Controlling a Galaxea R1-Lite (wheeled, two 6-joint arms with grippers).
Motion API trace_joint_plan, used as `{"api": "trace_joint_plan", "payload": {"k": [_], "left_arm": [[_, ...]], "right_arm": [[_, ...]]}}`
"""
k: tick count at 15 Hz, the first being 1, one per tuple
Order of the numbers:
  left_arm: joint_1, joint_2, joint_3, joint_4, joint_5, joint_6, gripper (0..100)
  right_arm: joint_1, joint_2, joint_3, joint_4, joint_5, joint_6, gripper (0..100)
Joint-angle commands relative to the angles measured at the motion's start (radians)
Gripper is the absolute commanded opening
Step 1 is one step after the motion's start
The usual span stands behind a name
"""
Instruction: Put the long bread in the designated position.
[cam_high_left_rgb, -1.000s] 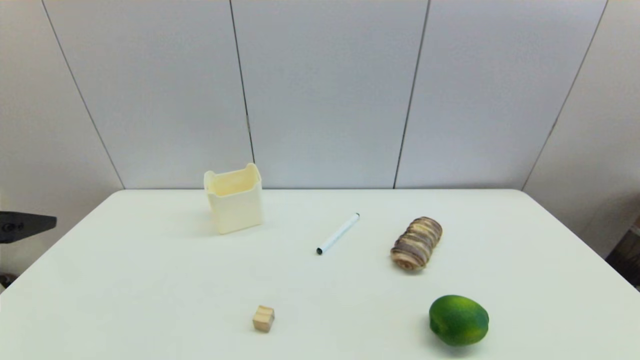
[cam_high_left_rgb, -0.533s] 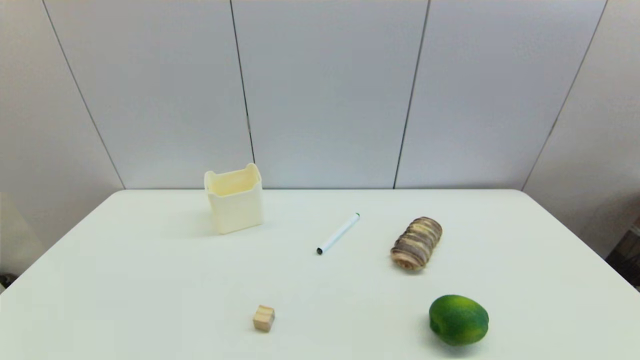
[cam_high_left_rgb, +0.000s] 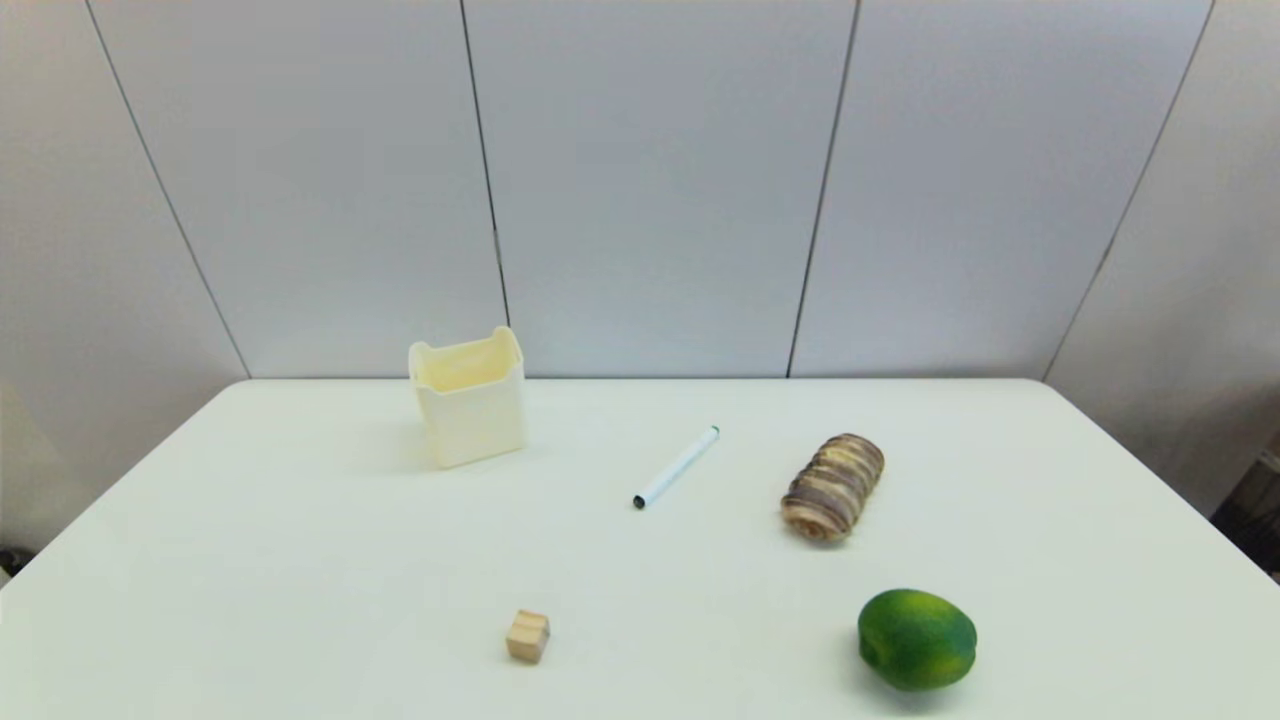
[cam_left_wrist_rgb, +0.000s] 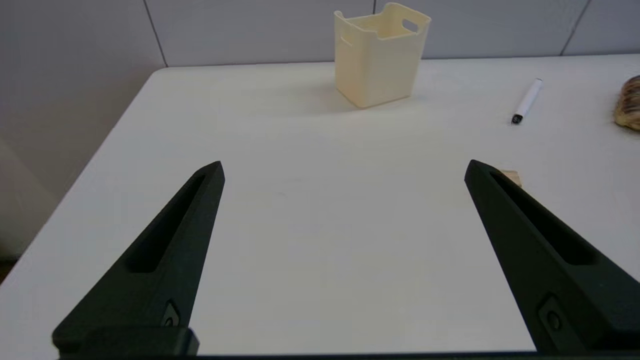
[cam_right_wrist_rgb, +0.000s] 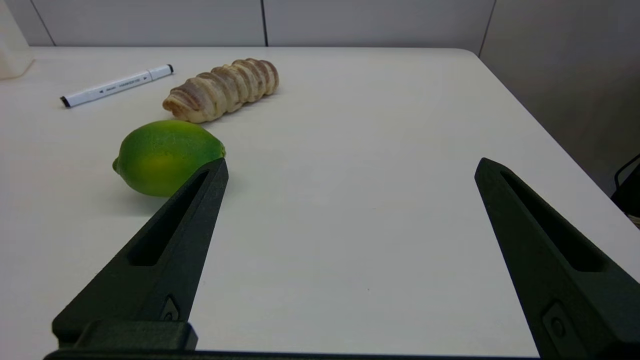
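The head view shows neither arm; only the wrist views show the hands. The left hand (cam_left_wrist_rgb: 345, 167) hovers over the near left of the white worktop (cam_high_left_rgb: 300, 560), fingers spread wide and holding nothing. The right hand (cam_right_wrist_rgb: 351, 165) hovers over the near right, also wide and holding nothing. A cream cup (cam_high_left_rgb: 468, 397) stands far left; nothing shows inside it. The long bread (cam_high_left_rgb: 832, 487) lies on the right half, between a white pen (cam_high_left_rgb: 677, 467) and a green lime (cam_high_left_rgb: 917, 639), apart from both hands. A wooden cube (cam_high_left_rgb: 527, 636) sits near centre.
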Motion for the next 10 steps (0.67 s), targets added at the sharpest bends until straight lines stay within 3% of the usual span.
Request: {"api": "trace_joint_plan", "payload": {"k": [1, 7, 10], "left_arm": [[-0.006, -0.114, 0.133, -0.049, 0.000, 0.007, 100], [-0.007, -0.114, 0.410, -0.477, -0.002, 0.002, 100], [-0.009, -0.114, 0.405, -0.416, 0.021, 0.010, 100]], "right_arm": [[0.000, 0.001, 0.000, 0.000, 0.000, -0.001, 100], [0.000, 0.001, 0.000, 0.000, 0.000, -0.001, 100], [0.000, 0.001, 0.000, 0.000, 0.000, -0.001, 100]]}}
